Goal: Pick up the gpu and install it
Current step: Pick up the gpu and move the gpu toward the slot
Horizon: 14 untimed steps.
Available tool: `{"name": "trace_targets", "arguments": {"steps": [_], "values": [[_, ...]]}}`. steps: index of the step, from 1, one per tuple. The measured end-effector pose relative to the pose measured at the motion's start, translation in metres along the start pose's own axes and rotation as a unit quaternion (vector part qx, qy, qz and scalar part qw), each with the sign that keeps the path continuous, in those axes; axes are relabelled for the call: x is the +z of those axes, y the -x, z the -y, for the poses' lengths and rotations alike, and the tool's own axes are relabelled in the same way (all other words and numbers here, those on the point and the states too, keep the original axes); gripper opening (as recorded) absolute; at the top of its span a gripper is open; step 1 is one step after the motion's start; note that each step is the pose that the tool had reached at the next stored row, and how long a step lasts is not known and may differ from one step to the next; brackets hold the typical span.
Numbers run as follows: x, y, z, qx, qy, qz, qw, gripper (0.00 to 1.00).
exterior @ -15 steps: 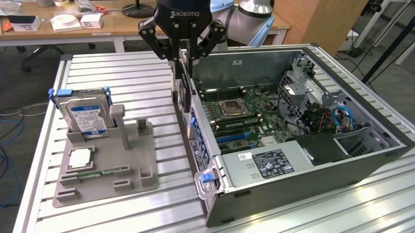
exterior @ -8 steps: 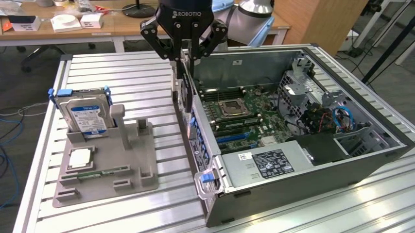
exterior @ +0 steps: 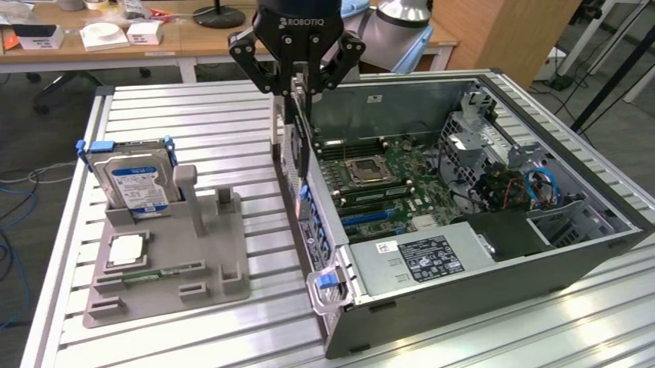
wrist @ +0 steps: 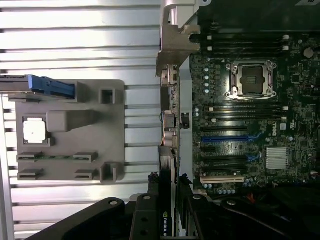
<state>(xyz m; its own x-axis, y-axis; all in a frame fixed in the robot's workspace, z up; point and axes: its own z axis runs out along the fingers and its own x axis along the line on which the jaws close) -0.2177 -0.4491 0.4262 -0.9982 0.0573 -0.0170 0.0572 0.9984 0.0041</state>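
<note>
– Slatted metal table (exterior: 184, 115) in the exterior view, desks behind. Why does the computer case (exterior: 573, 253) lie open on its side?
– So the motherboard (exterior: 389, 184) faces up and a card can go in from above. The gripper (exterior: 297, 90) hangs over the case wall on the exterior view's left, carrying the gpu (exterior: 296, 142) on edge, pointing down.
– And the grey fixture (exterior: 205, 268)?
– It props the hard drive (exterior: 138, 180) upright, easy to grasp.
– Wrist view?
– Fingers (wrist: 145, 217) are clamped on the gpu (wrist: 168, 165) from both sides. Its silver bracket (wrist: 175, 45) sits beside the board's slots (wrist: 225, 138); I judge it not yet seated.
</note>
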Motion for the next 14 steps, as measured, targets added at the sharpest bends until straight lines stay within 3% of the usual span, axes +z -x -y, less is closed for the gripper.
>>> {"name": "trace_targets", "arguments": {"steps": [14], "values": [[0.0002, 0.0101, -0.0006, 0.000, 0.0000, 0.0000, 1.0000, 0.26]]}}
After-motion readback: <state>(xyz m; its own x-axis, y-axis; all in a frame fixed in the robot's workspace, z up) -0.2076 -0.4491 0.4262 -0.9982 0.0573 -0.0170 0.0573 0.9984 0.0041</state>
